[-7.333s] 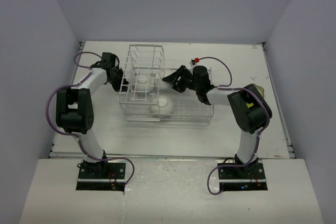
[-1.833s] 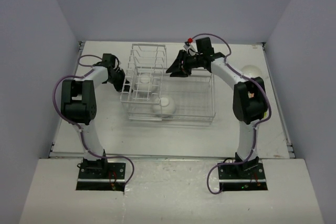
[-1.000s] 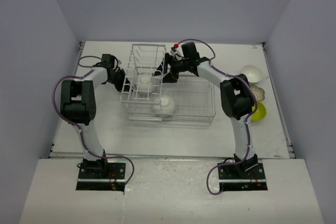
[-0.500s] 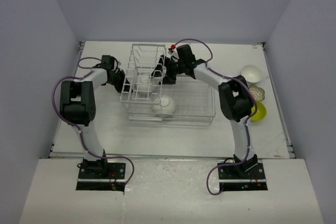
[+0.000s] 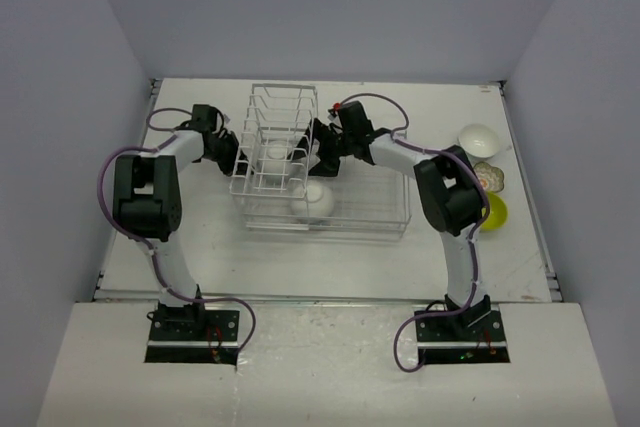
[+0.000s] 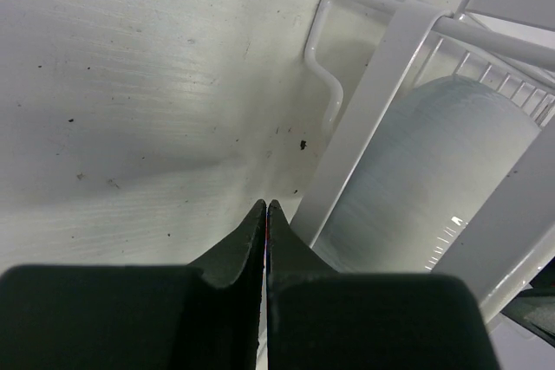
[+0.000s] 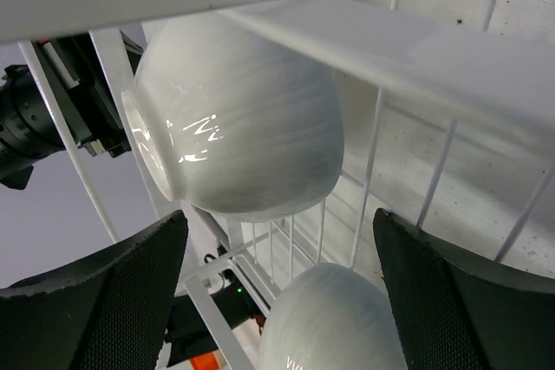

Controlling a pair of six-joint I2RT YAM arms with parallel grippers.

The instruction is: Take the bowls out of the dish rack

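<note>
"Bowl (image 7: 234,119) where?"
"Upside down in dish rack (image 5: 345,227), just before right pincer (image 7: 277,231), spread. Left pincer (image 6: 266,214) pressed together outside. Advise: straddle rim, avoid wires, close gently, then lift straight up."

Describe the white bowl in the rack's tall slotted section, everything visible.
The white bowl is plain and glossy, ceramic by the look, with highlights on its rounded outside. It stands upside down in the tall section of the dish rack, foot ring turned upward, inside hidden, white wires crossing in front. The right gripper has its open jaws either side, short of it.
</note>
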